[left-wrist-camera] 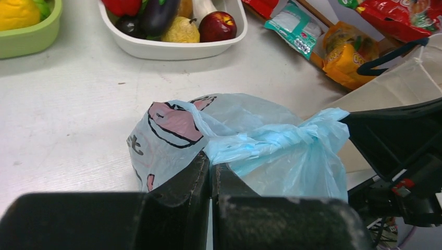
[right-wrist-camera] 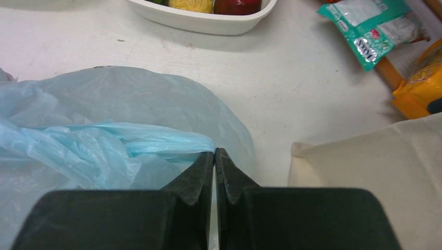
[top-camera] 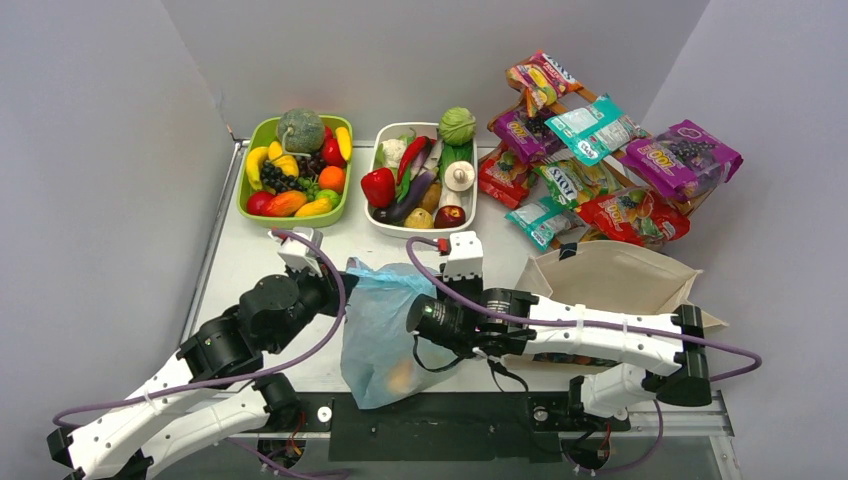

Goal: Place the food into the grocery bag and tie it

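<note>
The light-blue grocery bag (top-camera: 380, 335) is held up by its handles between the arms, with a yellowish food piece (top-camera: 401, 377) showing through its lower part. Its handles are twisted into a knot (left-wrist-camera: 292, 136). My left gripper (left-wrist-camera: 211, 165) is shut on a handle strand on the bag's left side, next to the printed pink mark (left-wrist-camera: 174, 122). My right gripper (right-wrist-camera: 214, 154) is shut on the other handle strand (right-wrist-camera: 156, 146) on the right. In the top view the left gripper (top-camera: 340, 290) and right gripper (top-camera: 415, 315) sit on either side of the bag's top.
A green tray (top-camera: 246, 200) of toy fruit and a white tray (top-camera: 378, 226) of toy vegetables stand at the back. Snack packets (top-camera: 600, 160) are piled at the back right. A beige canvas tote (top-camera: 610, 280) lies right of the bag, under my right arm.
</note>
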You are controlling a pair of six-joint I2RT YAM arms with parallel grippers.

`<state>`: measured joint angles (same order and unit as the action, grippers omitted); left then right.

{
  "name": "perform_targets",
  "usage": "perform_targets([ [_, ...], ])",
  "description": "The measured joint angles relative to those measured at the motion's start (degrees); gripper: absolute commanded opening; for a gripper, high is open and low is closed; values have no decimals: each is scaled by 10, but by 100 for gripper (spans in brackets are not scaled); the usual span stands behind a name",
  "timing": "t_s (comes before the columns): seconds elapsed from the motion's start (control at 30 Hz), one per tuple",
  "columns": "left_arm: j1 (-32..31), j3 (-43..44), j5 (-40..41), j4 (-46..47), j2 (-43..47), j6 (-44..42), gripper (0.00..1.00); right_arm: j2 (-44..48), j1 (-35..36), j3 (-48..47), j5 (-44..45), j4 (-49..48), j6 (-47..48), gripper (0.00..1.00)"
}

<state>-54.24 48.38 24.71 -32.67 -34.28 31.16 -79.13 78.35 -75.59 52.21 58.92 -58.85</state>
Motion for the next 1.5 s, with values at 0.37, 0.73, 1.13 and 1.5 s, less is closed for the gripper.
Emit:
perform_targets([
  [0.37, 2, -14, 11, 8, 5, -10, 0, 14, 1, -18, -26, -20, 57, 0],
  [0.73, 7, 161, -88, 34, -83, -88, 0, 26, 57, -232, -23, -59, 264, 0],
  [1.13, 8, 201, -95, -3, -97, -155, 0, 30, 5, -109, -5, -75, 267, 0],
  [1.5, 3, -162, -84, -1, 52, -14, 0, 73, -11, 153, -100, -130, 133, 0],
])
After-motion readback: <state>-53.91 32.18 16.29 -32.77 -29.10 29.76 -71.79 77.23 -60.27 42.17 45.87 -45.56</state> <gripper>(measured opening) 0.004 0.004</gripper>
